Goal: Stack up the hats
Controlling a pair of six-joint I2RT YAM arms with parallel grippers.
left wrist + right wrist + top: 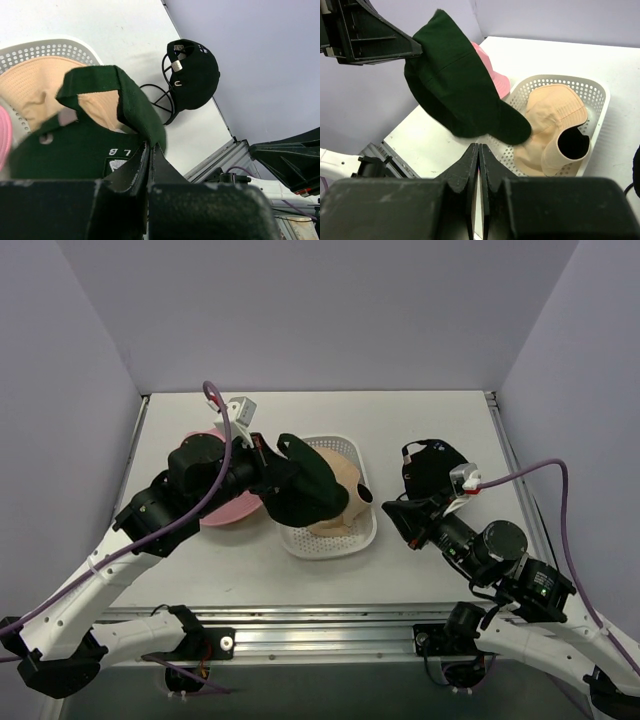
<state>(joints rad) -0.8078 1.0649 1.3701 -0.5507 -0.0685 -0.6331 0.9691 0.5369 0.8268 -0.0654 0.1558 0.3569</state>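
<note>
The white desk (420,420) carries a white perforated tray (340,548) at its middle. The dark green hat (305,485) hangs in the air over the tray's 9 o'clock side. In the top view its long axis runs from 10 o'clock to 4 o'clock, crown toward the left arm and brim pointing at 4 o'clock, down toward the tray. Whether the brim touches what lies below cannot be told.

The beige hat (338,468) lies inside the tray, its dark rear opening facing 3 o'clock. The pink hat (232,510) rests on the desk at the tray's 9 o'clock, partly under the left arm. The black hat (432,472) sits at the tray's 3 o'clock, with a thin wire loop (159,102) touching it.

The left hand (150,148) is clamped on the green hat's inner rim, so the hat spreads from it toward 4 o'clock. The right hand (478,148) has its fingers pressed together with nothing between them, at 6 o'clock of the black hat.

Inside the green hat, pale characters resembling "8 7" show above a blurred label. The black hat's small white marks are unreadable.
</note>
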